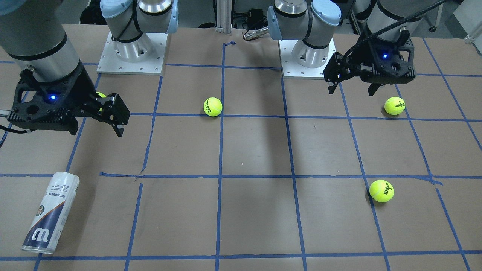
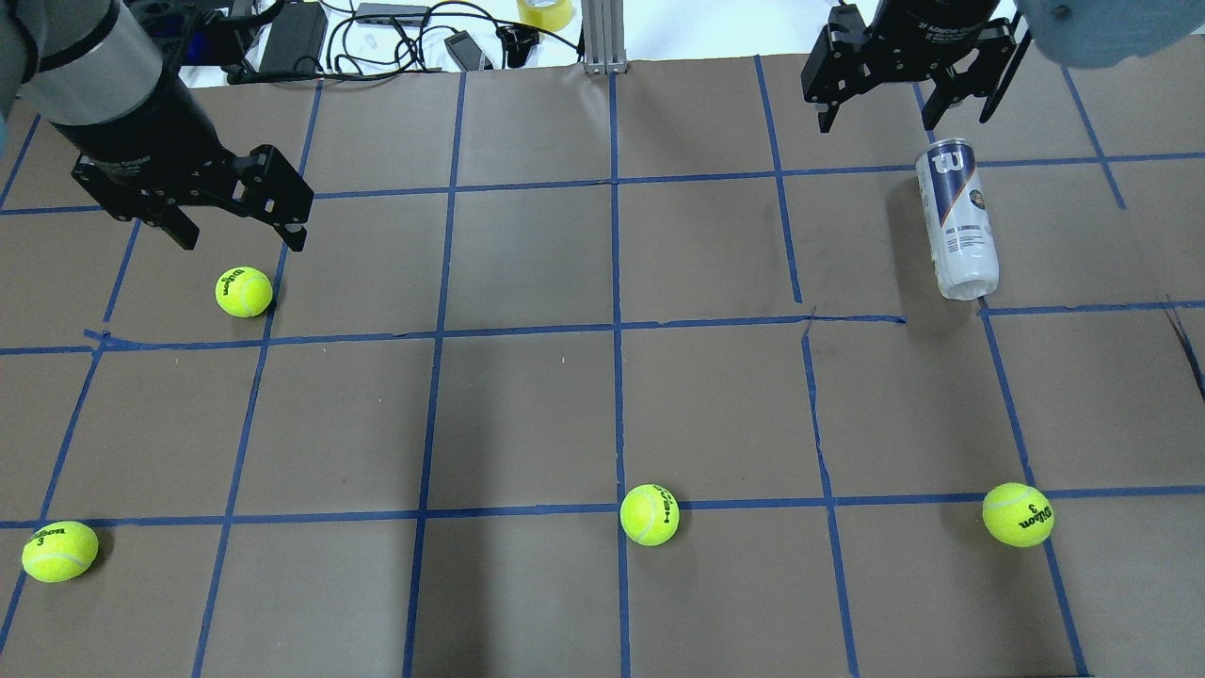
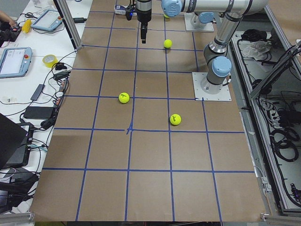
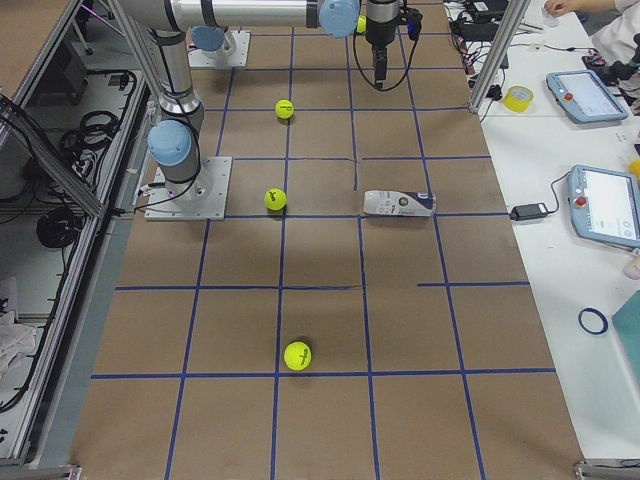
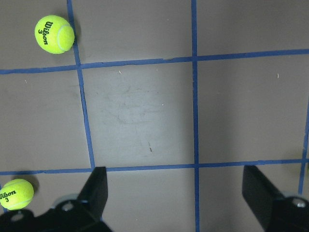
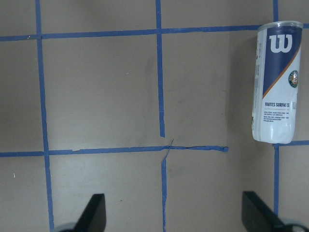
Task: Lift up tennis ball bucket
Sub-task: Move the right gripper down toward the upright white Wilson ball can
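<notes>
"On the far right of the table (image 2: 527, 414), the tennis ball bucket (image 2: 955, 226) lies on its side. Its long axis runs near to far, with the silver rim (image 2: 946, 144) at the far end. Nothing touches it."

"Which arm do you take?"

"I'd take the right gripper (image 2: 878, 122). It hangs to the left of the can's near end, its fingers (image 6: 94, 217) spread wide with nothing between them. From its wrist camera the can sits off to the right of the gap, not under it. I'd call this the approach, with the lift not begun."

"And the other?"

"For the left gripper (image 2: 240, 235), it hovers well apart on the left, also spread and empty, with a tennis ball (image 2: 244, 292) just on its near side. I don't think it plays any part."

"What worries you?"

"Rolling, mostly. The can is round and lying flat. If I come down off-centre, one finger lands first and nudges it sideways out of the gap. The plastic looks slick and thin, so a light squeeze may let it slide and a hard one may buckle it. If I pinch close to the rim end, the long body would likely droop and twist out as it rises. I'd line up over the middle of the label (image 2: 953, 193) first."
</notes>
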